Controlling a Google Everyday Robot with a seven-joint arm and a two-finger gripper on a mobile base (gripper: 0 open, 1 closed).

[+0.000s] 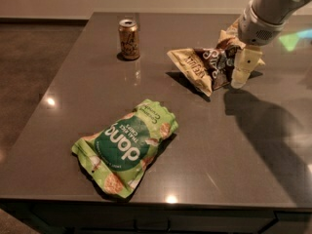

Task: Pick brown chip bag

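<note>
The brown chip bag [202,65] lies crinkled on the dark table [204,145] at the back right, with tan ends and a dark brown middle with white lettering. My gripper [236,57] comes in from the top right and is at the bag's right end, low over the table. It is open: one cream finger [242,67] hangs in front of the bag's right side, the other shows behind the bag near its far corner. The bag's right end is partly hidden by the finger.
A bright green chip bag [126,147] lies at the front middle of the table. A small golden drink can [128,39] stands upright at the back left. The table's front edge and left edge are in view; dark floor lies to the left.
</note>
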